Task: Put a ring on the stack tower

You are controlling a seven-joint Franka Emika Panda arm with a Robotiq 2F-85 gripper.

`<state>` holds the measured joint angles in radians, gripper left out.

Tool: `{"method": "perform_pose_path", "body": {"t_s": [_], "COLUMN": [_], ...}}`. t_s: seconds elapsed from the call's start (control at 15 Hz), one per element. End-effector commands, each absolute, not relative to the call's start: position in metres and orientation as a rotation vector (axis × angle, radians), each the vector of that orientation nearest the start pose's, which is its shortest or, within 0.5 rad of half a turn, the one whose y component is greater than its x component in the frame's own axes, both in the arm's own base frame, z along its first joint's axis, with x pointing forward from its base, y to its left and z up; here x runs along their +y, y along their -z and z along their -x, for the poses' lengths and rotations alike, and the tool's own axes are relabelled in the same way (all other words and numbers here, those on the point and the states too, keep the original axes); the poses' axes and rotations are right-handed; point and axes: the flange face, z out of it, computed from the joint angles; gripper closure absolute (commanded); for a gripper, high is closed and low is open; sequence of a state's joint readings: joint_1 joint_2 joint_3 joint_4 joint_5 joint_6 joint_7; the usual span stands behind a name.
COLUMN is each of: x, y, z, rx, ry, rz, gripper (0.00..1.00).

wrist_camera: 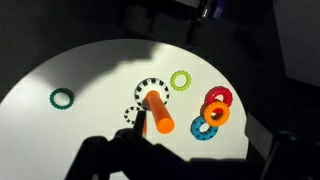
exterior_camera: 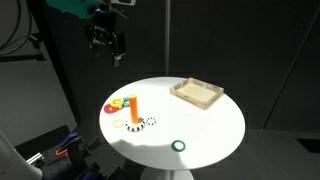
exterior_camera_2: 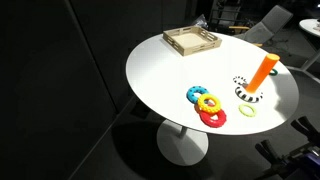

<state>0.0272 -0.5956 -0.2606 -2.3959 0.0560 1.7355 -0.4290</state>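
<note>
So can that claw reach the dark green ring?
Probably yes: the ring lies alone near the table edge, apart from the tower, and the gripper hangs above with nothing between.

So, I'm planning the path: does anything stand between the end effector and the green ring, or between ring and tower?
Nothing visible blocks the end effector, high above the table, from the green ring lying alone. Toward the stack tower, only a checkered ring lies flat near its base.
</note>
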Motion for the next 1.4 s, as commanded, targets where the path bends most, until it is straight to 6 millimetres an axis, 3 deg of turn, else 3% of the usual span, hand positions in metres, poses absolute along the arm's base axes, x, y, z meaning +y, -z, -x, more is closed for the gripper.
{"method": "perform_pose_path", "body": {"t_s": [0.0,0.27,0.6,1.33], "x": [-0.090,-0.095,-0.115,-0.176], "y": [-0.515,-0.513,-0.505,-0.454], "z": [-0.357,-0.360,-0.370,-0.406], "rx": [-0.341,-0.326,-0.276,-0.128], "ry": [-0.025,-0.027,-0.001,0.151], "rz": [2.906,2.931,3.008,3.136], "gripper": [0.00,0.00,0.00,0.00]}}
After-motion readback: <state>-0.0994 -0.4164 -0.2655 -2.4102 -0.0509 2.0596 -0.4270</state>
